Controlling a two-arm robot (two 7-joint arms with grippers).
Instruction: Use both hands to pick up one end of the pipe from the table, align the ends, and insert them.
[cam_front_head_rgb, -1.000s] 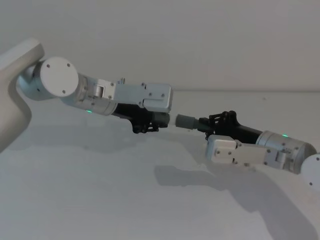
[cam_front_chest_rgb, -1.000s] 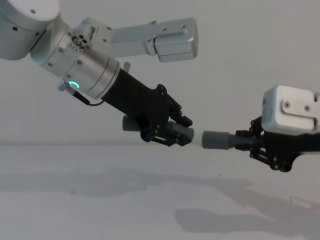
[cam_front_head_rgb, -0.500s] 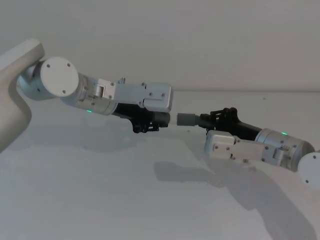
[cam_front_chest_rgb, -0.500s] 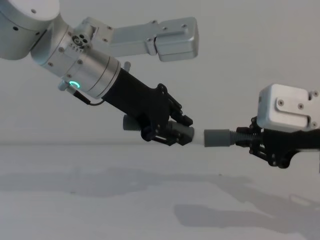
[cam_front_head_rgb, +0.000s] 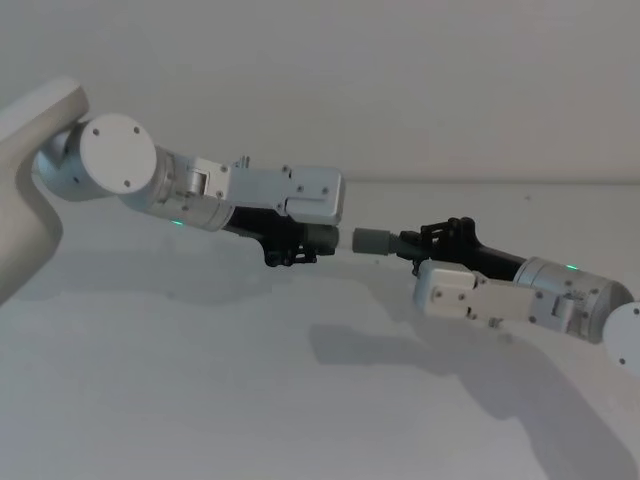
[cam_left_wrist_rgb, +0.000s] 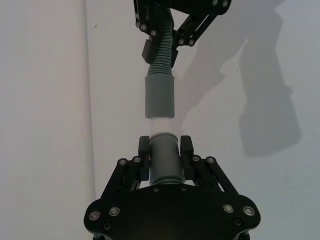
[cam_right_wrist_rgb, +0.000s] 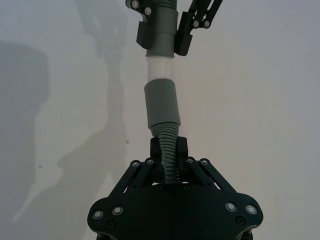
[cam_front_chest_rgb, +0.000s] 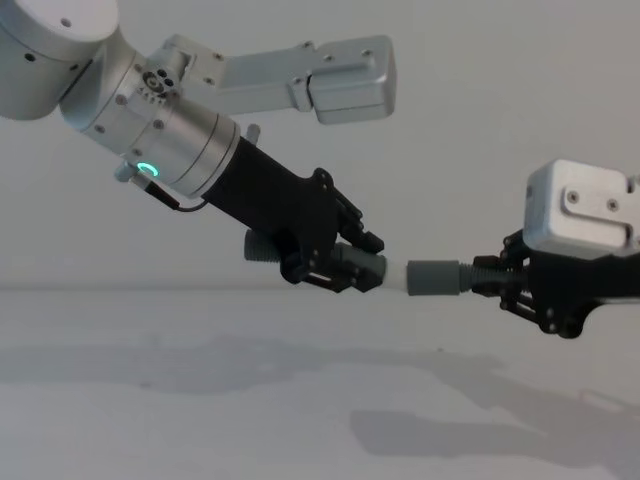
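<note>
Left gripper: the black two-fingered left gripper (cam_left_wrist_rgb: 165, 157) is clamped on the collar of the short ribbed dark grey plastic pipe (cam_left_wrist_rgb: 164, 162), held in the air well above the matt white worktop (cam_front_head_rgb: 200, 400).
Right gripper: the black two-fingered right gripper (cam_right_wrist_rgb: 168, 156) is closed round the ribbed neck of the longer corrugated dark grey hose (cam_right_wrist_rgb: 166, 150), just behind its smooth cuff (cam_right_wrist_rgb: 162, 105).
Landmark, the cuff: the pipe's mouth faces the cuff mouth, near but apart; a pale, whitish stub (cam_left_wrist_rgb: 161, 125) sticks out of the pipe and reaches across to the cuff's mouth. I cannot tell whether its tip is inside.
Step in hand: judged as final alignment and the start of insertion.
How to do it well: keep both axes on one line, as the wrist views suggest they nearly are, then push straight along that line, without twisting.
Risk: the right grip sits on flexible ribbing, so the cuff could sag or buckle under a push; a slow, steady press seems wise.
Materials: the elbow and cuff look smooth, rigid and matt; the hose is finely ribbed and bendable.
Shapes: both mouths are round and open, the cuff looking slightly wider than the stub.
Worktop: flat, plain, carrying the arms' shadows.
</note>
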